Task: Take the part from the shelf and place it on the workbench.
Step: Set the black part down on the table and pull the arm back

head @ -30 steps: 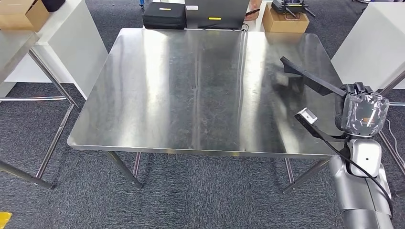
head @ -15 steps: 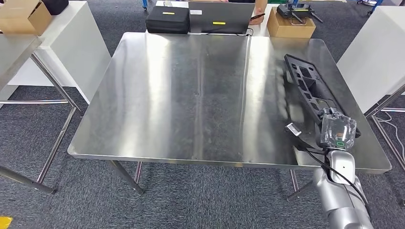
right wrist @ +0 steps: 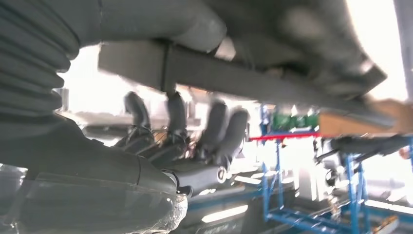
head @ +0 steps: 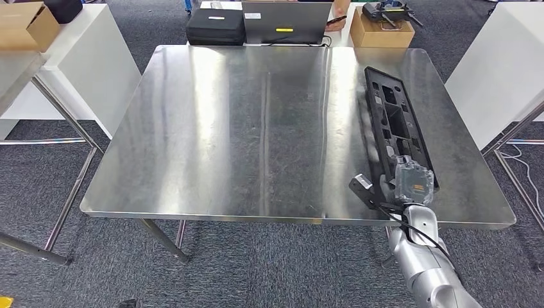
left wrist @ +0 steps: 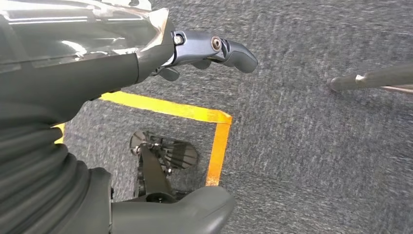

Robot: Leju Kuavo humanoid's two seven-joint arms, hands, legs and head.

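The part (head: 394, 119), a long black plastic panel with cut-outs, lies flat along the right side of the steel workbench (head: 256, 128), running from the far edge toward the front. My right hand (head: 410, 183) is at its near end, close to the bench's front edge. In the right wrist view the part (right wrist: 253, 83) is a dark bar between the thick thumb and the open dark fingers (right wrist: 195, 131), which do not grip it. My left hand (left wrist: 146, 63) hangs over grey carpet with its fingers (left wrist: 229, 48) stretched out and holds nothing.
Beyond the bench's far edge stand a black case (head: 215, 25), a grey laptop (head: 285, 22) and a cardboard box (head: 382, 29). White cabinets flank the bench at left (head: 83, 58) and right (head: 494, 70). A second metal table (head: 19, 70) stands at the far left.
The part has come down from a raised, tilted pose to lie flat on the bench. My right hand has lowered with it and drawn back toward the front edge.
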